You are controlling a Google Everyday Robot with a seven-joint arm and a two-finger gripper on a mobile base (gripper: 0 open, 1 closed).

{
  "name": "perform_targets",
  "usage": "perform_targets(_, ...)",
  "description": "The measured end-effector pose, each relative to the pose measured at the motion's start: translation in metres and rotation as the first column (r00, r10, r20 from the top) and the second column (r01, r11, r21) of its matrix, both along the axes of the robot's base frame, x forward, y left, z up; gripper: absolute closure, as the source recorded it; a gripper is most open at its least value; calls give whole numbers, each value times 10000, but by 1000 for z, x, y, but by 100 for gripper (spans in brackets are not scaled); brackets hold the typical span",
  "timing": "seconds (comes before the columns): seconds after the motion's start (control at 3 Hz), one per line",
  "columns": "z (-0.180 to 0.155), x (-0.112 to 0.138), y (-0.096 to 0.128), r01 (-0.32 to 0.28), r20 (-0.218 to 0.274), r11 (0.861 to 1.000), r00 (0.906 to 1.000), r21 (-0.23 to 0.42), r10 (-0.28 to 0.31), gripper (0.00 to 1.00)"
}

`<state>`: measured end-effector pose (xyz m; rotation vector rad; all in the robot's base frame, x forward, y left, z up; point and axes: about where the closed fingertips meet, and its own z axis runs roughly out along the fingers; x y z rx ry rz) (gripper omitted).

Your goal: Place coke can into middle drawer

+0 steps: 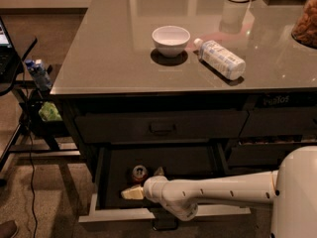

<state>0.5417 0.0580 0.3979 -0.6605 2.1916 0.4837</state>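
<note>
Coke can inside the open middle drawer – gripper beside it

Camera view: the coke can (139, 173) stands upright on the dark floor of the pulled-out middle drawer (148, 213), toward its left half. The gripper (143, 182) reaches into the drawer from the right, its two fingers (131, 192) spread apart and holding nothing – the can is just behind them, contact unclear. On the counter (104, 58) above, a white bowl (171, 39) and a lying plastic bottle (221, 59).
</note>
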Motion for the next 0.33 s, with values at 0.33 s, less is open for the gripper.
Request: perform_targets(0.33, 0, 0, 0, 0, 0, 10000, 10000, 0, 0, 0)
